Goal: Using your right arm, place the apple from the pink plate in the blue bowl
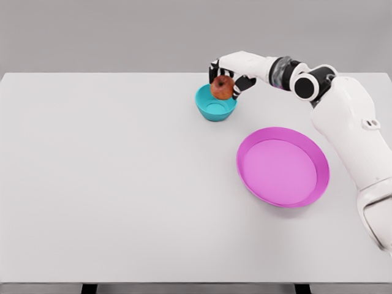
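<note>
A red apple (222,87) hangs just above the teal-blue bowl (214,109) at the far middle of the table. My right hand (228,78) is shut on the apple, its fingers wrapped around the top and right side. The right arm reaches in from the right edge across the back of the table. The pink plate (283,166) lies empty on the right, nearer to me than the bowl. The left arm does not show.
The white table (110,184) spans the whole view, its front edge near the bottom of the picture. A grey wall stands behind it.
</note>
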Controlling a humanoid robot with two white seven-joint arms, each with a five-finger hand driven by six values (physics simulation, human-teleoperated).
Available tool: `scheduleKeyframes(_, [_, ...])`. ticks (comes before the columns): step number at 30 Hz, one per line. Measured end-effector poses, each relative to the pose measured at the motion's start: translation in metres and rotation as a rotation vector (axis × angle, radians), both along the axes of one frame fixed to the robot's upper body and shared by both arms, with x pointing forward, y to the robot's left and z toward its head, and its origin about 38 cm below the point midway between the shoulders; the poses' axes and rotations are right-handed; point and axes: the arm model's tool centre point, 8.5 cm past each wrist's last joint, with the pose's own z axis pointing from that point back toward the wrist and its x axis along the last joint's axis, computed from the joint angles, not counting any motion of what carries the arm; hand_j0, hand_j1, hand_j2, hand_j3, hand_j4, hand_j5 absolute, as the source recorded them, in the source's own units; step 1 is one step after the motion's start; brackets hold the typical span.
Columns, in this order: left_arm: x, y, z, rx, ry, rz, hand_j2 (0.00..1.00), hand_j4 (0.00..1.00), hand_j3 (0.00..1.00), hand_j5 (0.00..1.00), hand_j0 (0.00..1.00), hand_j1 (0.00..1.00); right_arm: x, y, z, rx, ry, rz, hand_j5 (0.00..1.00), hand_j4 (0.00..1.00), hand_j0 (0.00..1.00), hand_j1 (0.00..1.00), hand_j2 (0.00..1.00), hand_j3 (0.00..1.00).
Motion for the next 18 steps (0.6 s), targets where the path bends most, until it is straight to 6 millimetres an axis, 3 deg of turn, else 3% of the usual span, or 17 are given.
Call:
scheduleKeyframes(4, [0.0000,0.0000,0.0000,0.000,0.000,0.000,1.00,1.00,1.00,1.00,1.00,1.00,0.0001,0.0040,-0.0024,-0.003,0.004,0.002,0.48,0.48,0.48,0.48,0.48,0.48])
scheduleKeyframes(5, [0.0000,0.0000,0.0000,0.000,0.000,0.000,1.00,1.00,1.00,1.00,1.00,1.00,0.0002,0.0042,-0.0026,-0.002,0.005,0.001,0.91,0.91,0.91,0.91,0.91,0.91])
scheduleKeyframes(6, [0.0000,0.0000,0.0000,0.000,0.000,0.000,1.00,1.00,1.00,1.00,1.00,1.00,0.0004,0.0044,-0.0031,-0.001,0.006,-0.001,1.00,1.00,1.00,1.00,1.00,1.00])
scheduleKeyframes(15, [0.0000,0.0000,0.0000,0.000,0.000,0.000,1.00,1.00,1.00,1.00,1.00,1.00,0.0006,0.0043,-0.0036,0.002,0.007,-0.003,1.00,1.00,1.00,1.00,1.00,1.00])
scheduleKeyframes(18, [0.0000,0.0000,0.0000,0.000,0.000,0.000,1.00,1.00,1.00,1.00,1.00,1.00,-0.0005,0.0026,0.0058,0.010,-0.017,0.010,1.00,1.00,1.00,1.00,1.00,1.00])
